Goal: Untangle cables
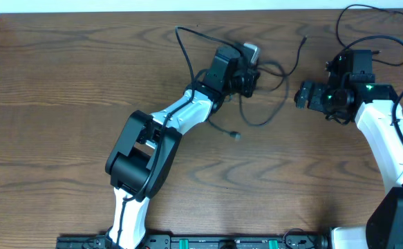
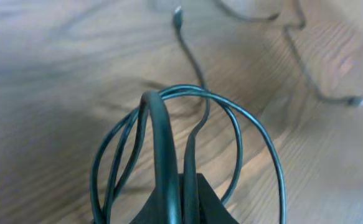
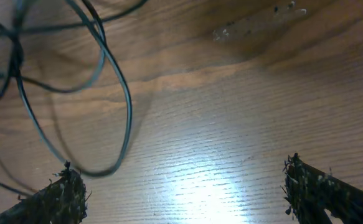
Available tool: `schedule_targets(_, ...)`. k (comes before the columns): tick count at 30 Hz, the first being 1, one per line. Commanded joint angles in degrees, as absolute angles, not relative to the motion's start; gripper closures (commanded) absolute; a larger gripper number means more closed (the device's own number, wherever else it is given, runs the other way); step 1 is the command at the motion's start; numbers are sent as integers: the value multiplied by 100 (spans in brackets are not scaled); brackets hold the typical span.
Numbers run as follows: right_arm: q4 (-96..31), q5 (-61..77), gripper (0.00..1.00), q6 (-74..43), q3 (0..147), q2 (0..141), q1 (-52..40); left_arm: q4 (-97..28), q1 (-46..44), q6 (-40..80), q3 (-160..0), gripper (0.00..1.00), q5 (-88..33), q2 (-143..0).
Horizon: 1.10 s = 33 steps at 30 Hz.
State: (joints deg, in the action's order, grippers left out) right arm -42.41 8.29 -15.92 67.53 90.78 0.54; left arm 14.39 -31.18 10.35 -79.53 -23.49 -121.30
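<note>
Cables (image 2: 162, 143) | looped at left pincer (image 2: 190, 190), clenched on them | right pincer (image 3: 187, 190) released, beside loop

No text, label, brand, number or sign could be read in any of the three views.
</note>
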Motion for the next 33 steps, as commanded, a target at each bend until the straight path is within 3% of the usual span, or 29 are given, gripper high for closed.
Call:
schedule_targets(1, -4239, 788, 1, -1702, 6753, 8947, 71, 1540, -3096, 1636, -8023, 93, -2574, -11992)
schedule_targets(8, -4154, 803, 1, -1837, 6753, 8947, 71, 1643, -3225, 2416, -8023, 92, -2639, -11992)
schedule_targets(18, -4066, 784, 1, -1667, 6753, 8947, 78, 1785, -3614, 2427, -8023, 86, -2117, -12088)
schedule_targets(21, -4012, 784, 1, -1667, 6753, 8947, 78, 1852, -3590, 2427, -8023, 55, -2119, -12169)
schedule_targets(24, -3931, 781, 1, -1667, 6753, 8947, 78, 1806, -3524, 2423, -8023, 12, -2397, -12208)
schedule_targets(25, -3927, 777, 1, -1667, 6753, 8947, 78, 1813, -3494, 2408, -8023, 9, -2681, -12206)
schedule_targets(33, -3944, 701, 1, -1669, 6753, 8947, 78, 1516, -2963, 2679, -8023, 8, -5483, -12053)
